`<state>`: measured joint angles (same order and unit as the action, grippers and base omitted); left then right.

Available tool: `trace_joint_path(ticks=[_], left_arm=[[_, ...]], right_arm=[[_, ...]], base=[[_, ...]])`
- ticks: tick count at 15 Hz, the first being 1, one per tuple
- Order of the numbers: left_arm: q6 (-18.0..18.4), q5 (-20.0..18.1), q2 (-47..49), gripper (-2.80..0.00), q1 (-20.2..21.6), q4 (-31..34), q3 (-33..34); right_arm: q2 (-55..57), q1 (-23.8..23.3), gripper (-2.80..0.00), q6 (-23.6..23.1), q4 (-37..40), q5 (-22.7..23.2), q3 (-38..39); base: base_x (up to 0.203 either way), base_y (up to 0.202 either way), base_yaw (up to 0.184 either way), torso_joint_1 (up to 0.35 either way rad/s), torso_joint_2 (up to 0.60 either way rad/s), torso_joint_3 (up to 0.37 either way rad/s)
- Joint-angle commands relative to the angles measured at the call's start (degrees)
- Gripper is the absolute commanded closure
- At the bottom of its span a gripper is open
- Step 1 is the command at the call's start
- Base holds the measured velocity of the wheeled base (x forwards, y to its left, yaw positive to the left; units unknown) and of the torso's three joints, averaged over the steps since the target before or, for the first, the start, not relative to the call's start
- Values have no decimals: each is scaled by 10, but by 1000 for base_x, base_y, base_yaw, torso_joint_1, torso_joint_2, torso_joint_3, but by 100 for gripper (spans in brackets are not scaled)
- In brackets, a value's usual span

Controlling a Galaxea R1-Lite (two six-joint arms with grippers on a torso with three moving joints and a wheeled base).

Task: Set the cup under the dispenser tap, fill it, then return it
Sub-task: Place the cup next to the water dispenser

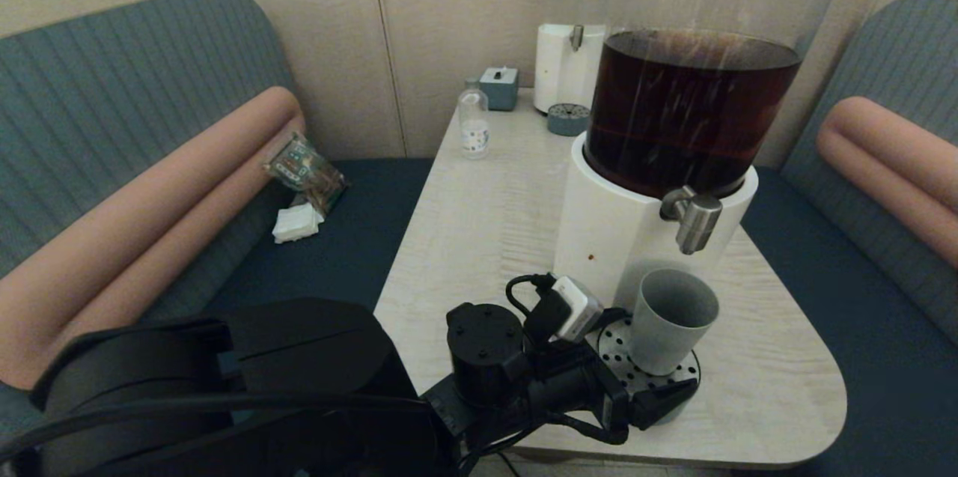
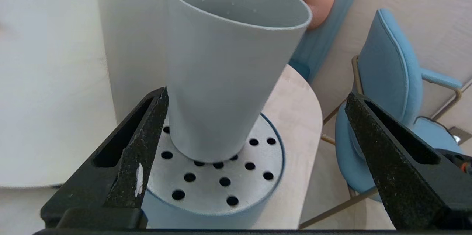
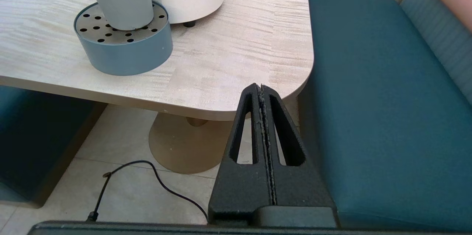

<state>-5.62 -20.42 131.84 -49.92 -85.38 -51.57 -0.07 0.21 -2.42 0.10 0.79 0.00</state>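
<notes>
The grey-blue cup [image 1: 668, 323] stands upright on a round perforated drip tray [image 1: 614, 342], directly below the steel dispenser tap [image 1: 694, 219] of the big white-based dispenser [image 1: 688, 110] with dark brown liquid. I see no liquid inside the cup. My left gripper [image 1: 636, 380] is open at the tray's near side. In the left wrist view the cup [image 2: 228, 80] sits between the spread fingers of the left gripper [image 2: 256, 94]. One fingertip [image 2: 158, 106] is right against the cup's wall; the other is well clear. My right gripper [image 3: 261, 87] is shut and empty below the table's corner.
At the table's back stand a small clear bottle [image 1: 473, 123], a clear-tank dispenser [image 1: 572, 35] with its own small tray [image 1: 568, 118], and a grey-blue box [image 1: 499, 87]. Padded benches flank the table [image 1: 479, 237]. A blue chair [image 2: 391, 80] stands beyond the table edge.
</notes>
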Motion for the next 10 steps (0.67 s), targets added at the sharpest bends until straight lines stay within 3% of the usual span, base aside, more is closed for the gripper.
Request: trace_joint_path(ticks=[1, 10], left_arm=[[-1, -1, 12, -280, 0, -5, -14], [1, -1, 51, -280, 0, -6, -61]], right_arm=[[0, 0, 0, 0, 0, 0, 0], [0, 0, 0, 0, 0, 1, 1]], base=[[0, 0, 0, 0, 0, 0], [0, 0, 0, 0, 0, 0]])
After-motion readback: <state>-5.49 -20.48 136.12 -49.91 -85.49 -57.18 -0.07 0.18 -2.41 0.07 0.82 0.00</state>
